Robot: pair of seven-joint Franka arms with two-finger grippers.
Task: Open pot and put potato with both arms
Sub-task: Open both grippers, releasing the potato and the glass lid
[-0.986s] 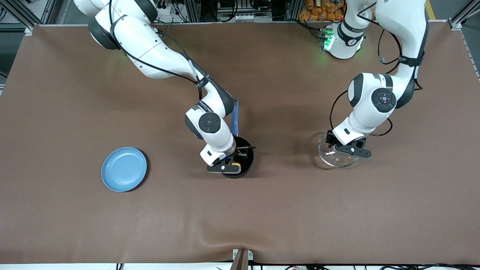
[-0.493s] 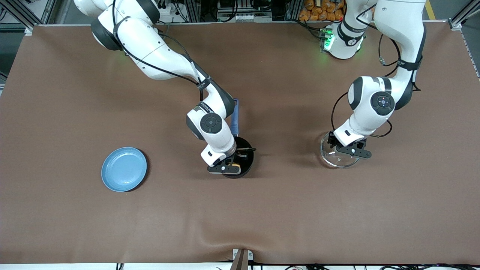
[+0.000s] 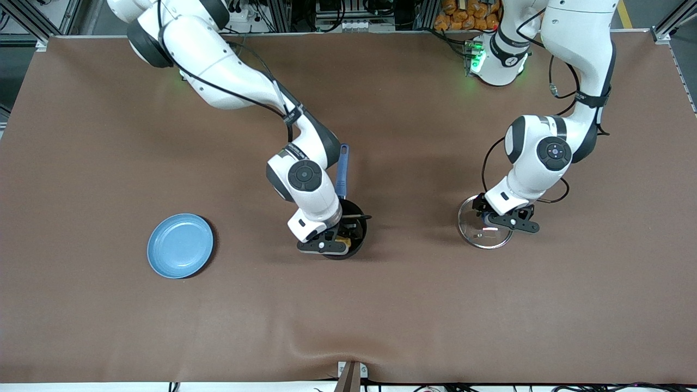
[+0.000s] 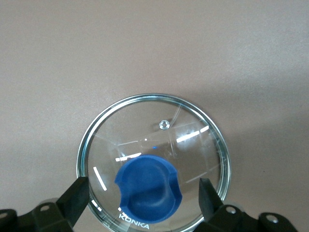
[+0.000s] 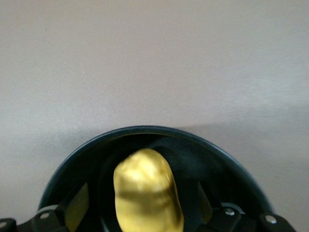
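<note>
Lid [image 3: 484, 231] parked on counter [image 3: 381, 305] at three o'clock of pot [image 3: 348, 228], clearing its mouth. Left claw [image 4: 145, 205] spread apart around knob [image 4: 147, 186]. Right claw [image 5: 145, 212] apart, straddling potato [image 5: 147, 193] inside pot, apparently for release.

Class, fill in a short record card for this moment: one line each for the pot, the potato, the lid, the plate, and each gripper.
pot: open, mid-table, blue handle pointing toward the robots' bases
potato: in the pot, between the right gripper's open fingers
lid: flat on the table toward the left arm's end, blue knob up
plate: light blue, toward the right arm's end, nothing on it
right gripper: over the pot, open
left gripper: over the lid, open, fingers apart from the knob
</note>
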